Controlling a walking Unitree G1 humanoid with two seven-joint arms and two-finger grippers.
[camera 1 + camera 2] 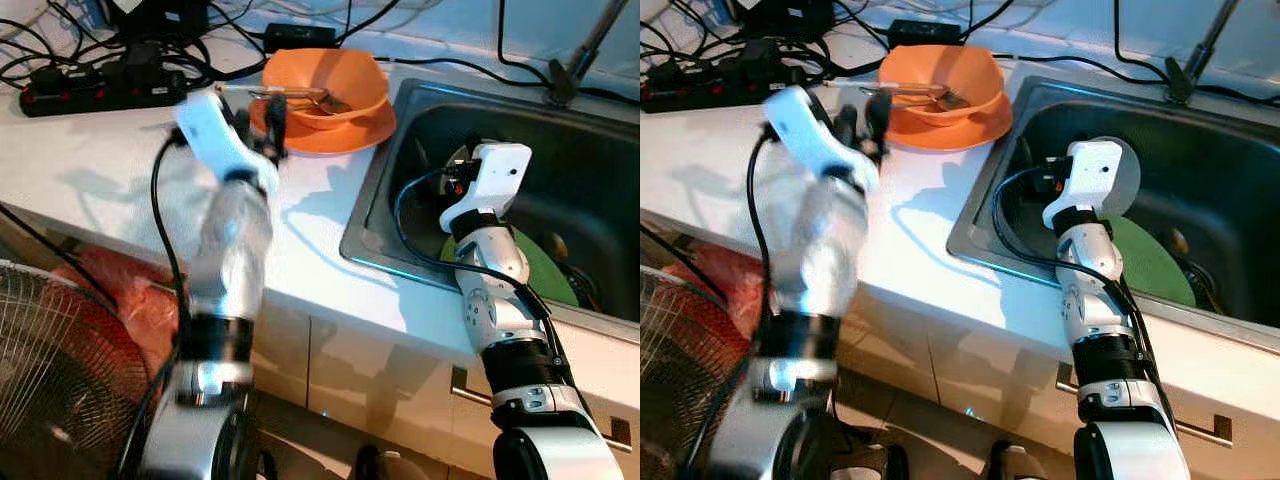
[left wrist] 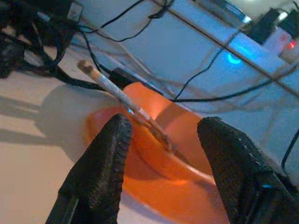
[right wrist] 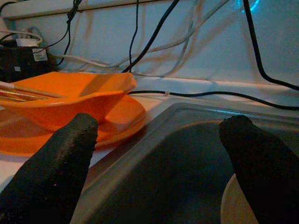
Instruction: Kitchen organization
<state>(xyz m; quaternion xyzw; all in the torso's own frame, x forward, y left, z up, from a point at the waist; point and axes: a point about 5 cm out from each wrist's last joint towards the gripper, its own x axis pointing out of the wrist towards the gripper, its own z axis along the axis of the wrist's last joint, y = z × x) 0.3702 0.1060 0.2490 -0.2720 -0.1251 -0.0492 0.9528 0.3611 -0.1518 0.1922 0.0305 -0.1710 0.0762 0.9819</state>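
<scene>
An orange bowl [image 1: 325,80] sits on an orange plate [image 1: 370,128] at the back of the white counter [image 1: 100,160]. Long-handled utensils [image 1: 290,95] lie across the bowl. My left gripper [image 2: 161,126] hovers just in front of the plate's near-left rim, open, with nothing between its fingers [image 1: 276,125]. My right gripper [image 3: 163,126] is above the steel sink [image 1: 385,215], open and empty, facing the sink's back-left corner. A green plate [image 1: 1150,260] and a pale round plate [image 1: 1128,170] lie in the sink beside the right wrist.
A black power strip [image 1: 90,85] and tangled cables run along the counter's back. A faucet stem [image 1: 575,50] rises behind the sink. Below the counter's left stand a wire fan [image 1: 50,370] and a red bag [image 1: 130,290].
</scene>
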